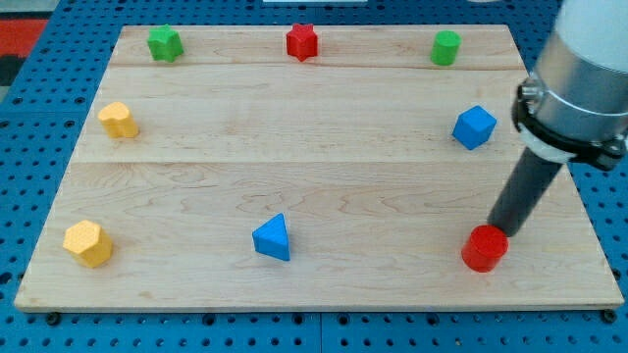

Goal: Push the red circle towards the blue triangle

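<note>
My tip touches the red circle at its upper right; an off-centre push may slide it past the blue triangle. No hand fitted.

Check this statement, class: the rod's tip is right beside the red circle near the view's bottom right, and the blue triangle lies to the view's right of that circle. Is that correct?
One detail is wrong. In the camera view, my tip is indeed right beside the red circle near the view's bottom right, but the blue triangle lies to the view's left of that circle, not its right.
</note>
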You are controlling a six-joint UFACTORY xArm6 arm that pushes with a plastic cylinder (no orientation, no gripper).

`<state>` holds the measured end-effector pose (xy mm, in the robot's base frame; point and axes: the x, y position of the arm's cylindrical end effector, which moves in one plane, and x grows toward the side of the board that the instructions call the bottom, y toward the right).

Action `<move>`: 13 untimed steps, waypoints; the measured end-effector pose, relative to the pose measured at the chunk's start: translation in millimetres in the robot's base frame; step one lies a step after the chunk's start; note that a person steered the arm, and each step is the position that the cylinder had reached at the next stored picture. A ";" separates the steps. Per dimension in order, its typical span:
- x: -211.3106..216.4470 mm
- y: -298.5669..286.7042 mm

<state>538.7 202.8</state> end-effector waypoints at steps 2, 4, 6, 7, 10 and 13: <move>17.3 2.4; 35.8 1.4; 24.9 -76.7; -3.7 -94.0; -21.1 -140.3; -84.3 -241.5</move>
